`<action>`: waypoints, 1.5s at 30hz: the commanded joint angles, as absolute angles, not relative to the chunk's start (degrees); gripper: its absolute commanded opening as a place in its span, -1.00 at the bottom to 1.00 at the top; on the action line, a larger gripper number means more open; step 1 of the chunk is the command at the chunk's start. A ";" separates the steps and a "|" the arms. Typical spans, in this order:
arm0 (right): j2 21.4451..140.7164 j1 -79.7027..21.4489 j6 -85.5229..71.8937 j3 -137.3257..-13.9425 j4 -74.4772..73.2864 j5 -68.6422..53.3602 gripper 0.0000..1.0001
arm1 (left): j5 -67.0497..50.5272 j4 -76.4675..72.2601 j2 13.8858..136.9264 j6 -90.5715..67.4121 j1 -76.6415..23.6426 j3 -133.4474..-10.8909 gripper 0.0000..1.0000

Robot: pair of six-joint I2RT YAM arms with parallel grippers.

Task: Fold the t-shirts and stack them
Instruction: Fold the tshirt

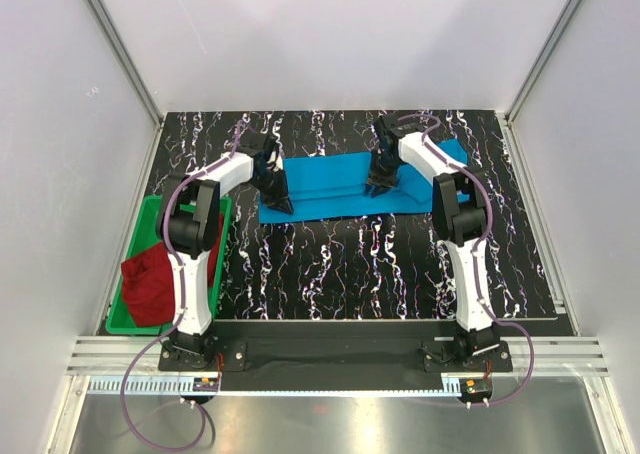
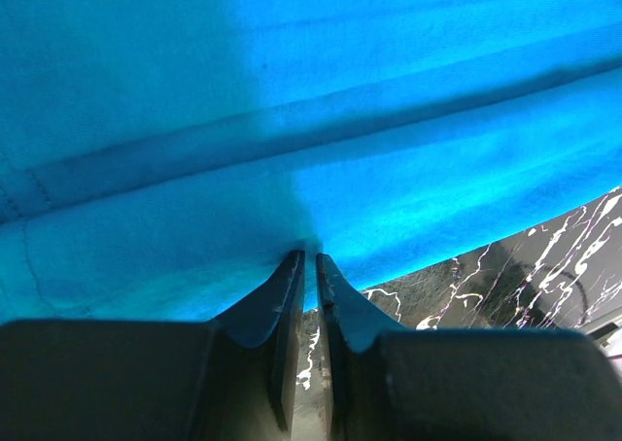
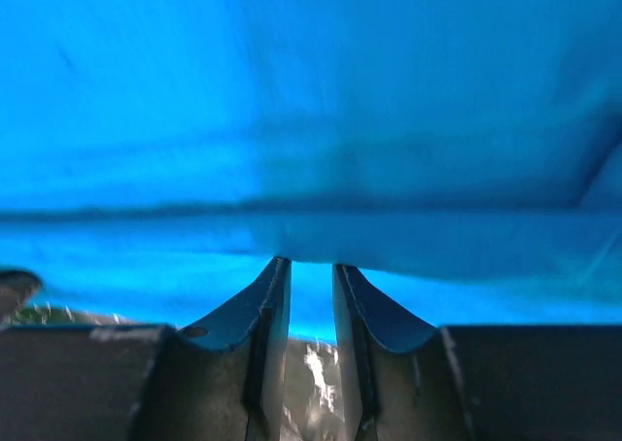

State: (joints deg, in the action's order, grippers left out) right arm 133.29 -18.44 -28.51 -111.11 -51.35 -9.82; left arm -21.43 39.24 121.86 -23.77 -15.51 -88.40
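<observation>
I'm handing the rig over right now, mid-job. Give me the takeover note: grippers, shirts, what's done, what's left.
Left gripper: closed on the near edge of the blue t-shirt, at its left end.
Right gripper: jaws slightly apart at the crease in the middle of the shirt, further right; grip unclear.
Blue t-shirt: on the far part of the table, apparently folded once into a long band.
Red t-shirt: bunched in the green bin, unfolded.
Left: finish blue, fold red, stack both.

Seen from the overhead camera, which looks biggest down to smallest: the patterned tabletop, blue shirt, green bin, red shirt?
1. tabletop
2. blue shirt and green bin: about alike, too close to rank
3. red shirt, bunched in the bin
</observation>
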 commanded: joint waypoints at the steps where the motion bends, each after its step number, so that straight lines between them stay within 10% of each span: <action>1: 136.22 -18.63 -26.89 -116.80 -52.20 -6.16 -0.37 | -19.86 40.17 122.87 -22.15 -15.29 -89.39 -0.67; 12: 145.03 -18.37 -22.68 -141.94 -61.43 -1.85 -0.29 | -19.95 40.34 119.62 -22.32 -15.29 -88.94 -0.58; 25: 127.00 -17.93 -23.03 -112.08 -52.39 -0.18 -0.38 | -21.27 40.96 121.03 -23.20 -15.38 -92.29 -0.58; 45: 132.27 -13.80 -21.01 -113.82 -51.94 0.79 -0.68 | -17.23 41.92 121.73 -21.01 -14.85 -86.49 -0.61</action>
